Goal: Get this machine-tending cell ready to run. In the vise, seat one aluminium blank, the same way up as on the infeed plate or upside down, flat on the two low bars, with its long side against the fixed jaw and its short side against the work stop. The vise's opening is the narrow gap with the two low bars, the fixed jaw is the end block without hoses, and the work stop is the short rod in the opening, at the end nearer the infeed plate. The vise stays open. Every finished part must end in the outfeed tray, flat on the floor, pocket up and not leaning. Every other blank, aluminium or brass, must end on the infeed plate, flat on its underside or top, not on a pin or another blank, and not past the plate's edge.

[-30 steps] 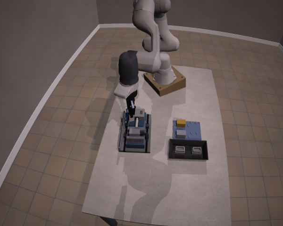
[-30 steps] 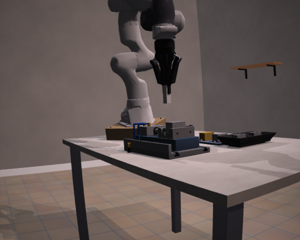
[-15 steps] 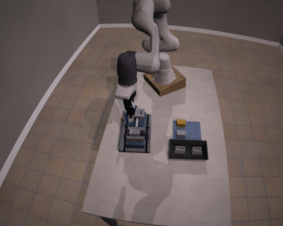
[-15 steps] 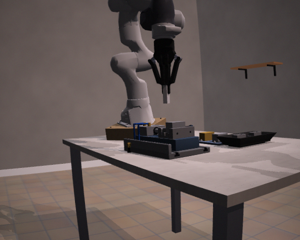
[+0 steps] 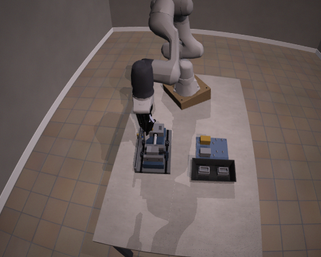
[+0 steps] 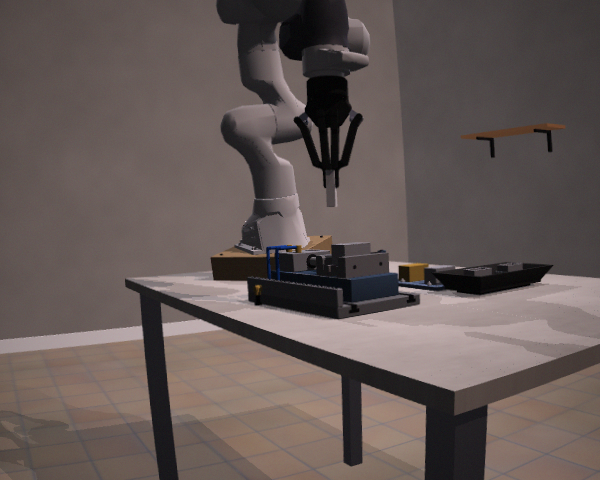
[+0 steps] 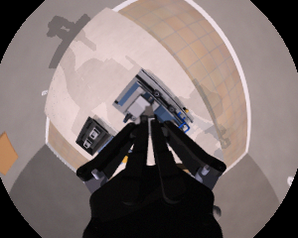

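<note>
My gripper [image 5: 148,128] [image 6: 331,198] [image 7: 149,111] is shut on a grey aluminium blank and hangs well above the far, hosed end of the vise [image 5: 152,155] [image 6: 344,294] [image 7: 144,95]. No blank sits in the vise. On the blue infeed plate [image 5: 221,148] lie a brass blank [image 5: 205,139] [image 6: 412,271] and an aluminium blank [image 5: 205,151]. The black outfeed tray [image 5: 213,178] [image 6: 496,281] [image 7: 92,134] holds two finished parts [image 5: 203,169] [image 5: 223,170], pocket up.
The arm's wooden pedestal [image 5: 191,100] [image 6: 228,263] stands behind the vise. The table edge [image 6: 290,335] runs close to the vise's left side. A wall shelf [image 6: 512,130] hangs far to the right.
</note>
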Controlling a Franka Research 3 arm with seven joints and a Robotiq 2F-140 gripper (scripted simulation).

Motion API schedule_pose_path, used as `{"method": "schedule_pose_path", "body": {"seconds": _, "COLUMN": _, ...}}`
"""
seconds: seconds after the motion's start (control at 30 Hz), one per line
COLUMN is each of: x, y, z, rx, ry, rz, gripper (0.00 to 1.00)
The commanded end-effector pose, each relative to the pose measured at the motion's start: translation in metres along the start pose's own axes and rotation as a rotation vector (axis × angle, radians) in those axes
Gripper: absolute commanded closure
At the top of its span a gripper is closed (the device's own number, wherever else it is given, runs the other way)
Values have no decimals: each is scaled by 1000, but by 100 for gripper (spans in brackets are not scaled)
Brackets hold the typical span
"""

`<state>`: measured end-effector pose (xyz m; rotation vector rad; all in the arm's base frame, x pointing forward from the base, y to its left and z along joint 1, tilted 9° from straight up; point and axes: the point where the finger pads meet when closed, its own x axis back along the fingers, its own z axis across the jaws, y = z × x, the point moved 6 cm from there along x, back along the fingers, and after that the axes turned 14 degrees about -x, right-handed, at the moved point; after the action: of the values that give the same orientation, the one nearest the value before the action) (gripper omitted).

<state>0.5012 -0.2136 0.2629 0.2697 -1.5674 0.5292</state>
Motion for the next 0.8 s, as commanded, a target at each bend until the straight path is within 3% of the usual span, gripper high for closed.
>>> {"method": "schedule_pose_path", "body": {"seconds": 0.0, "x": -1, "y": -2, "z": 0, "rx": 167, "ry": -7, "rz": -17, "gripper": 100}}
{"method": "schedule_pose_path", "body": {"seconds": 0.77, "x": -1, "y": -15, "z": -1, "rx": 512, "ry": -9, "rz": -15, "gripper": 100}}
